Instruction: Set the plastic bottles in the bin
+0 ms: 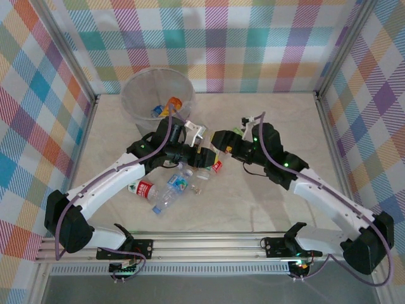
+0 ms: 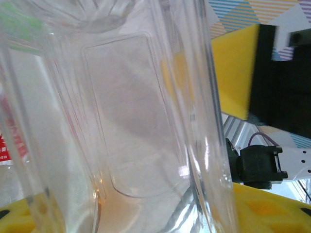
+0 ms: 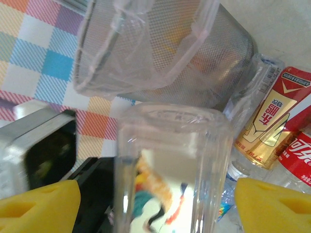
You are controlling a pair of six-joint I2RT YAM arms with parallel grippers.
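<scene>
The left gripper [image 1: 204, 151] grips the clear bottle [image 3: 170, 160] above the table [image 1: 253, 202]. The right gripper [image 1: 220, 144] stands wide around it. The bin [image 1: 136, 95] stands far left; loose bottles [image 1: 161, 193] lie nearer.

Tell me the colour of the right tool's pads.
Yellow pads, clearest in the right wrist view.

Pale marbled surface [image 1: 266, 206] was noted. Bin [image 1: 134, 104] was seen upright near its far edge; plastic bottles [image 1: 166, 195] were seen lying near centre.
</scene>
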